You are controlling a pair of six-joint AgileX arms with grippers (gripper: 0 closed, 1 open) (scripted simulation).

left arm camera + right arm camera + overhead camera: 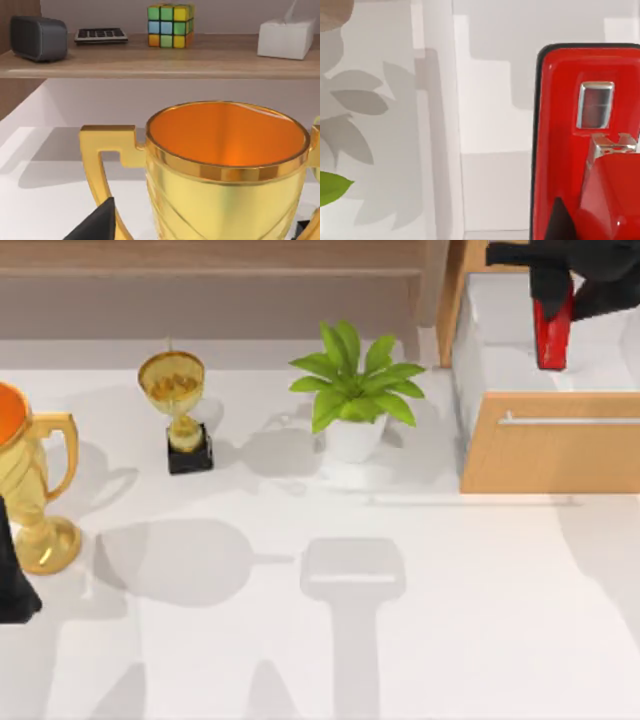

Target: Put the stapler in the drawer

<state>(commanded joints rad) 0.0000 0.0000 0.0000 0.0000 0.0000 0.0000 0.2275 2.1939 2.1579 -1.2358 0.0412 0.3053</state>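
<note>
The right gripper [553, 302], at two o'clock, holds the stapler [552, 335] clamped above the open drawer [550, 455].

The left gripper [12, 590] is parked at nine o'clock; I cannot tell its fingers' state.

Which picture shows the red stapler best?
The right wrist view: the stapler is big there, and you can see its red body and silver parts. In the top view it is small, held by the right gripper over the open drawer.

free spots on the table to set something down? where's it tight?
Free: front half of the table, and between the large gold cup and drawer. Tight: back row, small trophy beside potted plant; drawer interior, where the right gripper holds the stapler.
</note>
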